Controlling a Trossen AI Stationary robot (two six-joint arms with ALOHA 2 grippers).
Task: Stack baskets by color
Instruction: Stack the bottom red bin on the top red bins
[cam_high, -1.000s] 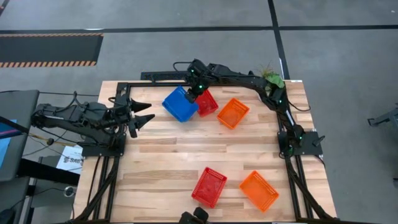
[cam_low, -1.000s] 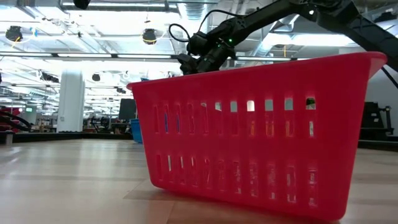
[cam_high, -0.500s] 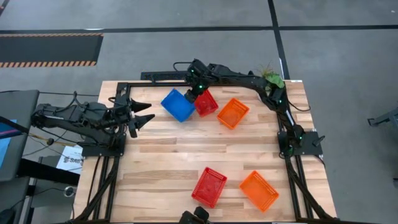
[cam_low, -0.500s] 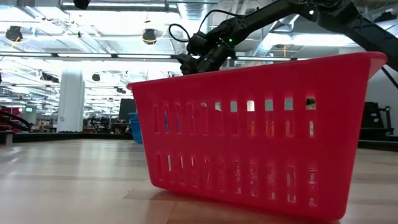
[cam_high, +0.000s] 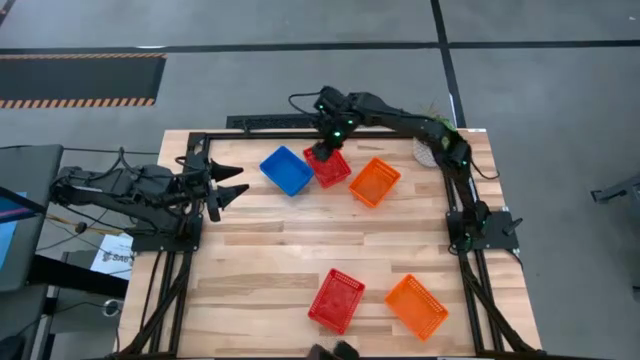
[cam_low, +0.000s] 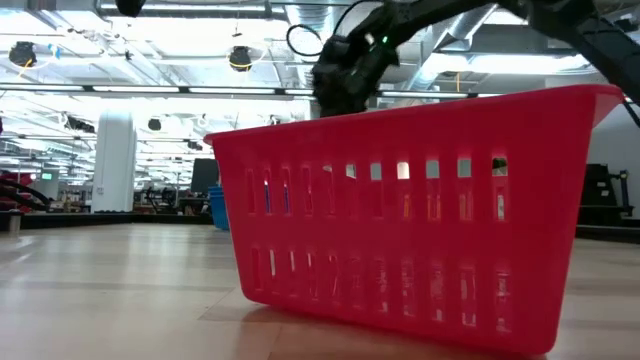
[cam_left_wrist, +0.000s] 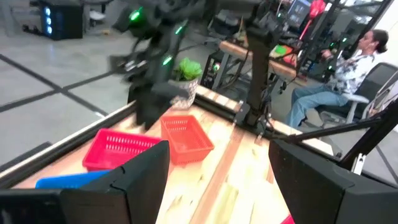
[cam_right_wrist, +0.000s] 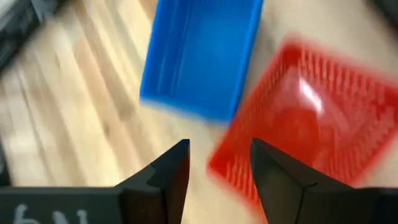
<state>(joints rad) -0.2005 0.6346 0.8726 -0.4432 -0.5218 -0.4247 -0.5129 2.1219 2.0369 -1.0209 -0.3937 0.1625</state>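
At the far side of the table a blue basket (cam_high: 286, 170) lies flat, a red basket (cam_high: 330, 167) close beside it and an orange basket (cam_high: 374, 181) to their right. A second red basket (cam_high: 336, 300) and a second orange basket (cam_high: 416, 306) sit near the front edge. My right gripper (cam_high: 321, 152) hangs open above the gap between the blue basket (cam_right_wrist: 202, 56) and the red basket (cam_right_wrist: 305, 124), with nothing between its fingers. My left gripper (cam_high: 230, 185) stands open over the table's left side, apart from every basket.
A white pot with a green plant (cam_left_wrist: 186, 81) stands at the far right corner, partly behind my right arm. The near red basket (cam_low: 400, 200) fills the low view. Bare wood lies across the table's middle. A person (cam_left_wrist: 348, 68) sits beyond the table.
My right gripper has set the blue basket down from a tilted, raised hold so that it now lies flat beside the far red basket. It has let go, then risen and drawn back toward the far right.
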